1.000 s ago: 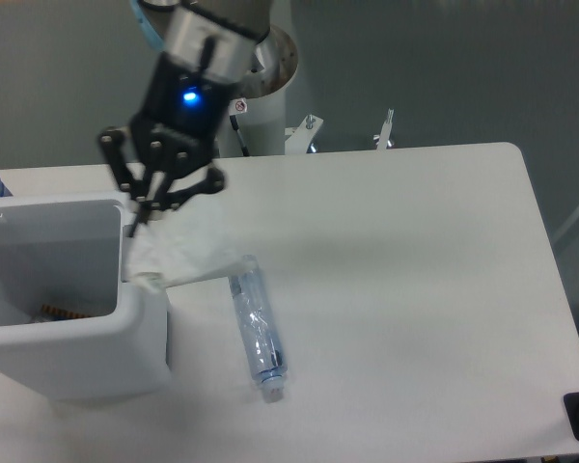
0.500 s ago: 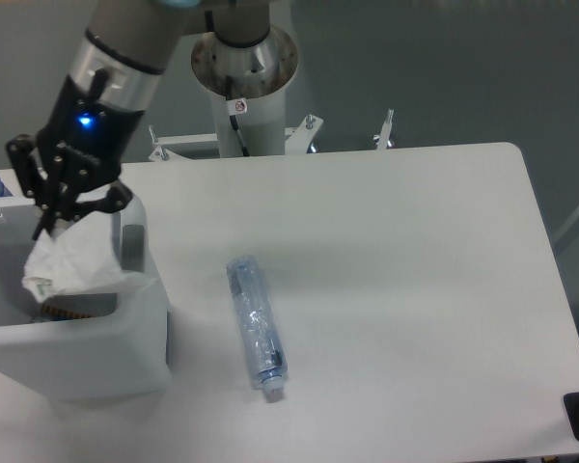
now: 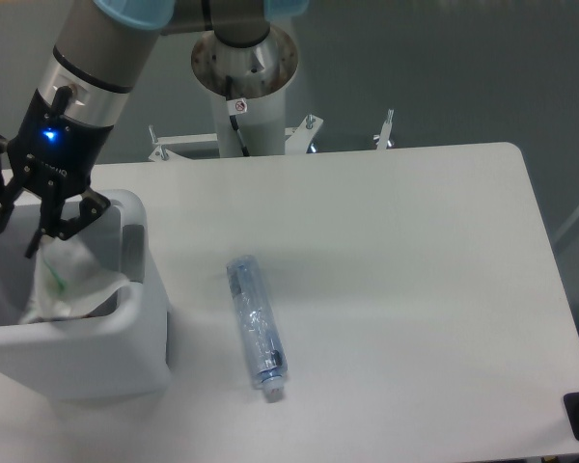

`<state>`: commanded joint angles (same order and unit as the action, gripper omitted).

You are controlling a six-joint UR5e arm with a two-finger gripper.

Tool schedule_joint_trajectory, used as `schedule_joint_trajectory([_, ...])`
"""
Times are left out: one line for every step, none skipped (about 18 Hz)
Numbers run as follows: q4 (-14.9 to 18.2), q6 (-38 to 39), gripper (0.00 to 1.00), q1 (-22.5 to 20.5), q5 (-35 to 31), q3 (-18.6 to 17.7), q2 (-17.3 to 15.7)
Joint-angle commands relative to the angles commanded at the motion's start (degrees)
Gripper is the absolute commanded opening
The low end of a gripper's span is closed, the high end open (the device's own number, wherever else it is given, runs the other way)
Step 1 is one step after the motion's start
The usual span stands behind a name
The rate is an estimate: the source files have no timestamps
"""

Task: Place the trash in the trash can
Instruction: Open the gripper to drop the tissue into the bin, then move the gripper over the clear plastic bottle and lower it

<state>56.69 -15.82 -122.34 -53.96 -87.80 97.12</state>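
Nearest you, the crushed bottle (image 3: 256, 324) lies flat on the table (image 3: 396, 289), cap end toward the near edge, just right of the trash can (image 3: 96, 357) but not touching it, well apart from the gripper. The can sits at the near-left corner w/ its grey panel (image 3: 132, 247) on the right rim. Inside it, the crumpled white wrapper (image 3: 66, 283) is falling, directly below the gripper (image 3: 13, 227). Gripper fingers are spread apart, nothing between them; wrapper looks free of them, tho the top of it is just under the right fingertip. Arm comes down from the far upper middle, slanting left, wrist w/ blue light over the can's far-left part. Farther back, the robot's base column (image 3: 243, 92) stands behind the table's far edge.
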Motion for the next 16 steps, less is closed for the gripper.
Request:
schedule_joint_trajectory([0.00,0.44,1.00,0.00,0.00,0.26,0.00])
schedule_joint_trajectory([0.00,0.70,1.00,0.00,0.09,0.70,0.09])
schedule_joint_trajectory([0.00,0.79,1.00,-0.35,0.09,0.79,0.26])
schedule_joint_trajectory([0.09,0.79,1.00,-0.87,0.00,0.96,0.26])
schedule_joint_trajectory([0.09,0.88,1.00,-1.66,0.00,1.05,0.26])
schedule_joint_trajectory([0.09,1.31,1.00,-2.98,0.00,1.23,0.18])
schedule_joint_trajectory([0.00,2.02,1.00,-4.12,0.00,1.49,0.18])
schedule_joint_trajectory([0.00,2.46,1.00,-5.26,0.00,1.93,0.52])
schedule_joint_trajectory([0.00,2.46,1.00,-6.23,-0.09,2.37,1.05])
schedule_joint_trajectory([0.00,2.55,1.00,-7.11,-0.09,2.55,1.58])
schedule_joint_trajectory([0.00,3.16,1.00,-8.08,-0.17,2.72,1.93])
schedule_joint_trajectory([0.00,4.64,1.00,-8.78,-0.70,2.98,2.63])
schedule_joint_trajectory([0.00,6.14,1.00,-9.05,-2.79,3.34,3.33])
schedule_joint_trajectory([0.00,6.85,1.00,-9.23,-5.68,3.69,3.86])
schedule_joint_trajectory([0.00,7.12,1.00,-9.58,-8.50,4.13,4.39])
schedule_joint_trajectory([0.09,7.21,1.00,-9.67,-10.53,4.56,5.18])
